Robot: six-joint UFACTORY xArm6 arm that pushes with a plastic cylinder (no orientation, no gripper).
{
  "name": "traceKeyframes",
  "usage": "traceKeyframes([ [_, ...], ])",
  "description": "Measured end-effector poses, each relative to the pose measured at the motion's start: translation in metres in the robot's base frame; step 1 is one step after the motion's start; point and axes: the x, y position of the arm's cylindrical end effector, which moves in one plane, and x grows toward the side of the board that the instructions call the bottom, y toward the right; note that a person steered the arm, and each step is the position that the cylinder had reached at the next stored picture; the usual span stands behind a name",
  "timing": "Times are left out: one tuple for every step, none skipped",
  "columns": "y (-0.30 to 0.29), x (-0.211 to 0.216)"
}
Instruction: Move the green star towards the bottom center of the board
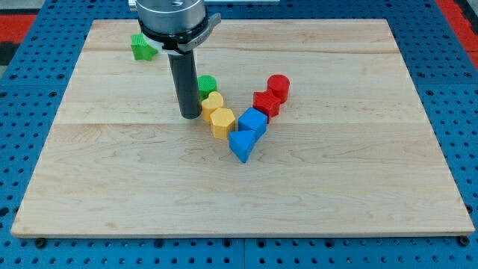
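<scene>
The green star [142,47] lies near the view's top left of the wooden board [239,194]. My tip [189,116] rests on the board well below and to the right of the star, apart from it. The tip stands just left of the yellow heart-shaped block [212,101] and the yellow hexagon [222,122], and below-left of the green round block [207,84], which the rod partly hides.
A blue cube [252,121] and a blue triangle [241,145] sit right of the yellow blocks. A red star [266,103] and a red cylinder [278,87] lie further right. The board rests on a blue perforated table.
</scene>
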Motion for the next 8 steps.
traceKeyframes([
  [-0.016,-0.009],
  [-0.03,-0.041],
  [-0.03,-0.079],
  [-0.029,-0.112],
  [-0.03,-0.155],
  [-0.042,-0.193],
  [-0.069,-0.197],
  [-0.08,-0.183],
])
